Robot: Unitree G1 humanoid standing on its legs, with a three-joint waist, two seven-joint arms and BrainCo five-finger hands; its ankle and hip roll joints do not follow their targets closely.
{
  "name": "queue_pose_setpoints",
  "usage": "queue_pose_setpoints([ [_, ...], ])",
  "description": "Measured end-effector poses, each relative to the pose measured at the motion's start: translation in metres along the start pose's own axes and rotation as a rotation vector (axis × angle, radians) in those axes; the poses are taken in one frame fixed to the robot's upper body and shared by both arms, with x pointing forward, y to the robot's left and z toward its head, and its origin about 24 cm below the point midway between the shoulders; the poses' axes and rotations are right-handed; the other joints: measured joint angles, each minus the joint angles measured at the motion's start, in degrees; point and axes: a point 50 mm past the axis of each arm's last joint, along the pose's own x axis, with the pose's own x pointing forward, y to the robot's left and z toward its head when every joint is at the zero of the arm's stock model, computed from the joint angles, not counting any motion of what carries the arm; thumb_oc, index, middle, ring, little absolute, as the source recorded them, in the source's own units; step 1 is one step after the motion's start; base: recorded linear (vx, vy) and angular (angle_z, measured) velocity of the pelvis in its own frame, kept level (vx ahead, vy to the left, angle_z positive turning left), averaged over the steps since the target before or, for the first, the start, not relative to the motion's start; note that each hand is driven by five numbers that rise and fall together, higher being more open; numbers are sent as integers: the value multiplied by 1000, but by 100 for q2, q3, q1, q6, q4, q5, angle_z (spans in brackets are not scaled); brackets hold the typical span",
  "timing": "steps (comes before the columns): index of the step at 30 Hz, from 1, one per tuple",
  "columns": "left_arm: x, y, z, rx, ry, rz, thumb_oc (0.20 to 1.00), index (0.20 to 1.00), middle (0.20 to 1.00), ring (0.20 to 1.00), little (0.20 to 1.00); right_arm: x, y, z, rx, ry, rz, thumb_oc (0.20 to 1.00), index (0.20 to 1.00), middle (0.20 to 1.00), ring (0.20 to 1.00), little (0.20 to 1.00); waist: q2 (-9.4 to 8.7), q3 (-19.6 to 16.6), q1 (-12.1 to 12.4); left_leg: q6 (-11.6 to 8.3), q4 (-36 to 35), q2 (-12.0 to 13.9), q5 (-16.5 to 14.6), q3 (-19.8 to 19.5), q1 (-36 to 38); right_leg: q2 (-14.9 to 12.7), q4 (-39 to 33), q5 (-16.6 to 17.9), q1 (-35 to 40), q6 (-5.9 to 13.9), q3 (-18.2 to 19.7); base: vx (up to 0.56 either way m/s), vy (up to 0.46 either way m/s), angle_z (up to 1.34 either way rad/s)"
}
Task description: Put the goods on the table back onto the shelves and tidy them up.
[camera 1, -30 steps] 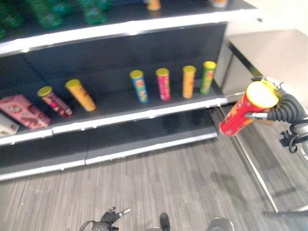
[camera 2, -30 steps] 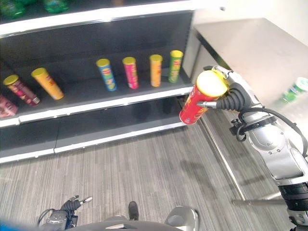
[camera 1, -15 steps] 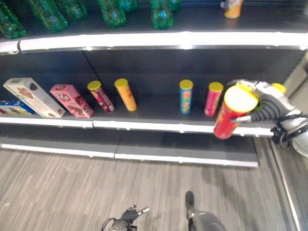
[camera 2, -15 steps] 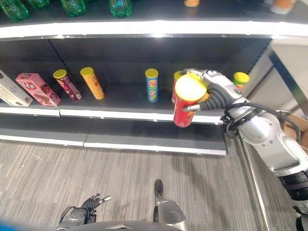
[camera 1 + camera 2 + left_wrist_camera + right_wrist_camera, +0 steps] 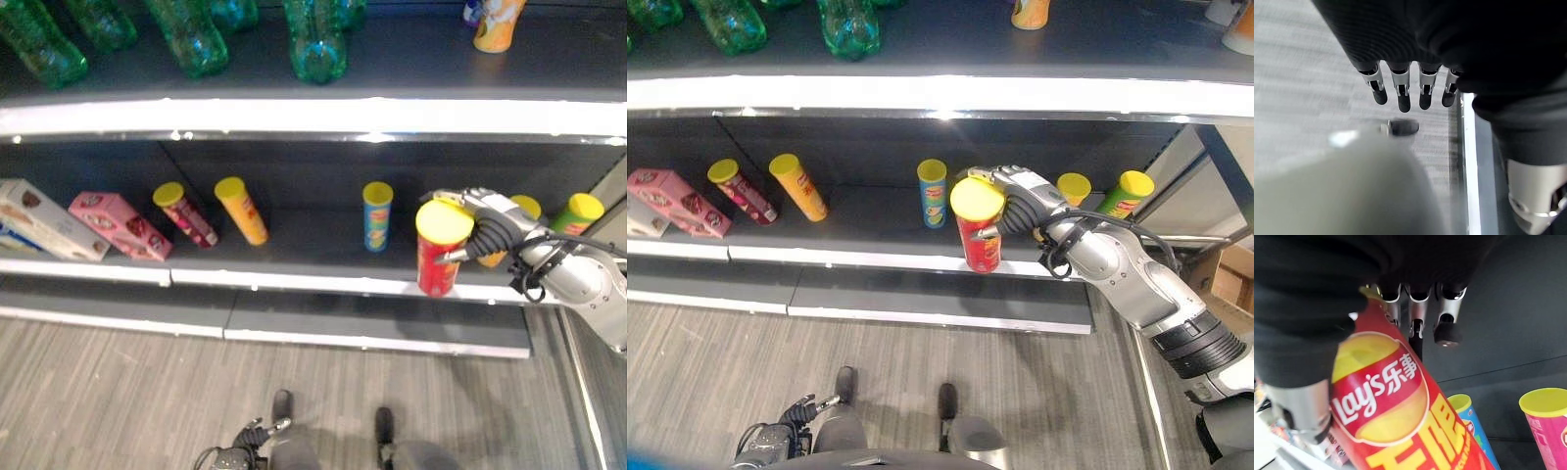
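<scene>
Dark shelf [image 5: 294, 250] ahead with cans in a row; my right hand [image 5: 1019, 201] wraps the red can [image 5: 977, 233], upright over the front edge, ready to slot beside the blue can [image 5: 933, 192]. Left hand [image 5: 1410, 93] hangs relaxed.

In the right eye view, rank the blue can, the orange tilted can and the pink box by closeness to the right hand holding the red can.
Right hand, curled round the red can:
1. Blue can, upright on the middle shelf, just to the hand's left.
2. Orange tilted can, further left on the same shelf.
3. Pink box, near the shelf's left end.
</scene>
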Motion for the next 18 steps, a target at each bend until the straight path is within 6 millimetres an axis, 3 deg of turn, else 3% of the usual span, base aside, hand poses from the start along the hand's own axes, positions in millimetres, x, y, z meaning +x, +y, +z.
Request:
queue_pose_setpoints([
  [2,-1,-1,-5,-2,9,0,1000,1000,1000,1000,1000,3,3,2,-1,-8,-6,200,200,200,200,200,247,-111,42,192,-2,-377,136,215,236,-121,2,-36,-5,120,196,122,322,-59],
  [3,-3,3,-9,0,11,13,1000,1000,1000,1000,1000,7,9,6,19,-21,-16,200,200,200,200,200,279,-112,81,371,-7,-511,322,377,332,-223,52,-99,-46,243,383,102,277,-79],
  [6,-2,9,-2,6,-12,36,1000,1000,1000,1000,1000,19,25,15,40,-58,-2,200,200,200,200,200,139,-41,199,478,25,-915,330,675,339,-677,419,-188,-377,436,366,27,157,-58],
  [8,0,13,8,12,-38,44,1000,1000,1000,1000,1000,28,32,16,43,-63,7,200,200,200,200,200,60,9,359,481,27,-1049,329,782,320,-846,585,-195,-557,531,267,-13,52,-39],
  [9,1,18,22,23,-85,59,1000,1000,1000,1000,1000,35,33,18,16,-66,6,200,200,200,200,200,-39,78,441,515,25,-1165,305,747,219,-1007,632,-169,-700,812,-2,4,36,-6],
  [11,2,25,31,34,-112,77,1000,1000,1000,1000,1000,39,27,21,-12,-83,-16,200,200,200,200,200,-134,160,536,668,26,-1239,233,685,94,-1148,351,-67,-728,874,-208,29,32,16],
  [14,2,24,33,26,-116,81,1000,1000,1000,1000,1000,41,23,21,-33,-74,-67,200,200,200,200,200,-222,208,595,731,23,-1359,282,470,-54,-1323,-19,127,-576,1012,-99,17,2,37],
  [18,-2,1,5,15,-48,35,1000,1000,1000,1000,1000,53,32,39,42,-127,-134,200,200,200,200,200,-154,264,623,647,-8,-1183,258,409,-207,-1130,-6,122,-650,958,-251,19,-39,12],
])
